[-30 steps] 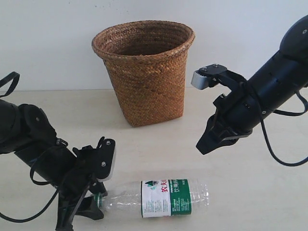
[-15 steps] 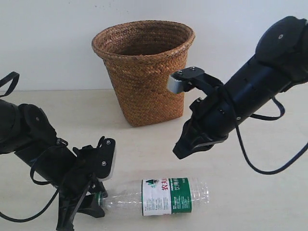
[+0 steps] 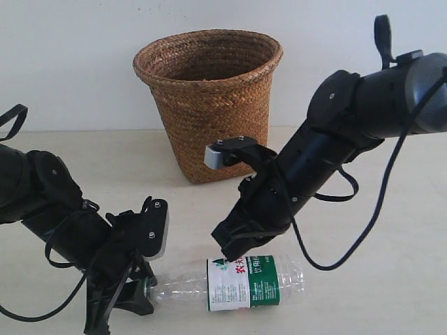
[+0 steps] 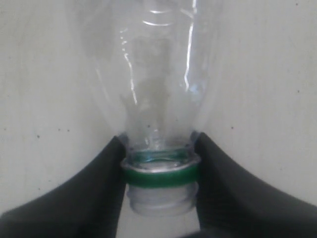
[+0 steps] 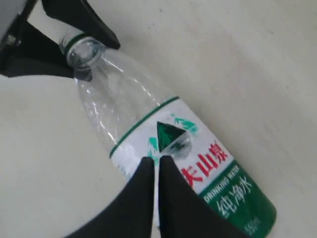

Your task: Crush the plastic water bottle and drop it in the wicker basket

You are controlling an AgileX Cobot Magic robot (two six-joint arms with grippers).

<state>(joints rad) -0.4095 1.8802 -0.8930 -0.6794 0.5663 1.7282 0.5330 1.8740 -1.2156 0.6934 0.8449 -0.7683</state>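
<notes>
The plastic water bottle (image 3: 241, 282) lies on its side on the table, clear and ribbed, with a green-and-white label bearing red characters. Its neck shows a green ring (image 4: 159, 176) and an uncapped threaded mouth. My left gripper (image 3: 142, 288) is shut on that neck, one black finger on each side (image 4: 159, 148). My right gripper (image 3: 225, 251) hangs just over the label's white end, fingers together with nothing between them (image 5: 157, 159). Whether its tips touch the bottle (image 5: 213, 163) is unclear. The wicker basket (image 3: 213, 105) stands upright behind, at the back of the table.
The pale table (image 3: 377, 279) extends to the right of the bottle. A white wall (image 3: 70, 63) rises behind the basket. My right arm (image 3: 328, 150) slants down across the space in front of the basket.
My right arm has swung down and leftward from beside the basket to just over the bottle's label. The left gripper and the bottle have stayed put.
</notes>
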